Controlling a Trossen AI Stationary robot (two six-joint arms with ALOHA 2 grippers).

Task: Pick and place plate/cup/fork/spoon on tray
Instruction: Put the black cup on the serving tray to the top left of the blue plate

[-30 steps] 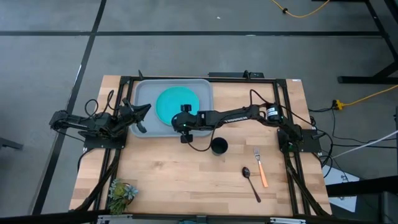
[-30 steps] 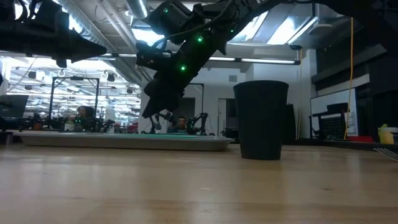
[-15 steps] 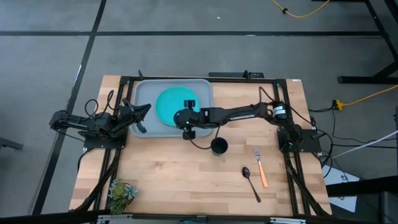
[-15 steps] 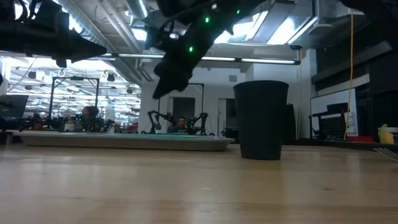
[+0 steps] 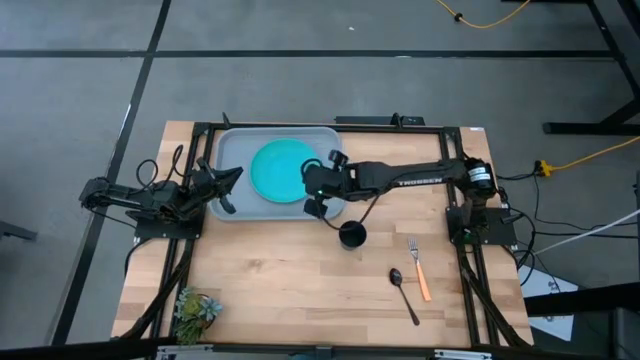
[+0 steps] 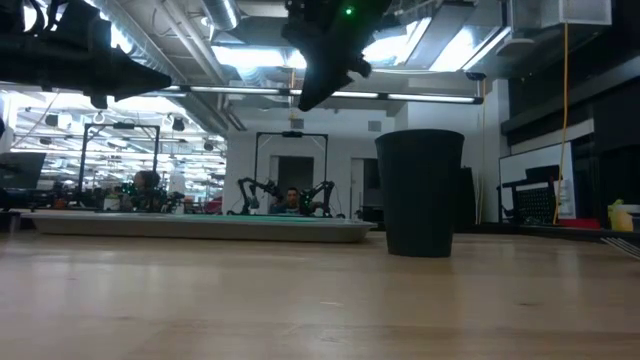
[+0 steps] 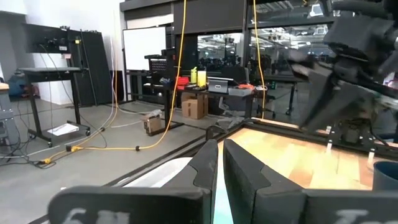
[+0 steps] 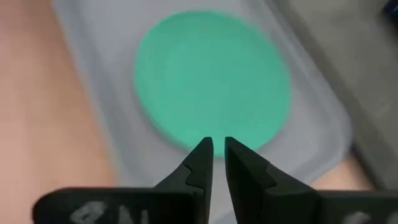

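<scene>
The teal plate (image 5: pixel 279 170) lies flat in the grey-blue tray (image 5: pixel 232 150) at the table's far side; it also shows in the right wrist view (image 8: pixel 211 78). My right gripper (image 5: pixel 310 183) hovers slightly open and empty above the plate's right edge, high over the table in the low view (image 6: pixel 322 75). The dark cup (image 5: pixel 351 235) stands upright on the table near the tray's right near corner. The orange-handled fork (image 5: pixel 418 268) and the dark spoon (image 5: pixel 403 293) lie on the table at the right. My left gripper (image 5: pixel 237 175) waits shut at the tray's left edge.
A small green plant (image 5: pixel 196 308) sits at the table's near left corner. Bare wood lies between the tray and the near edge. In the low view the cup (image 6: pixel 420 192) stands in front, with the tray's rim (image 6: pixel 200 228) behind it.
My right gripper has risen and gone toward the table's right edge, from over the plate's near right part to its right rim. The plate stays flat in the tray.
</scene>
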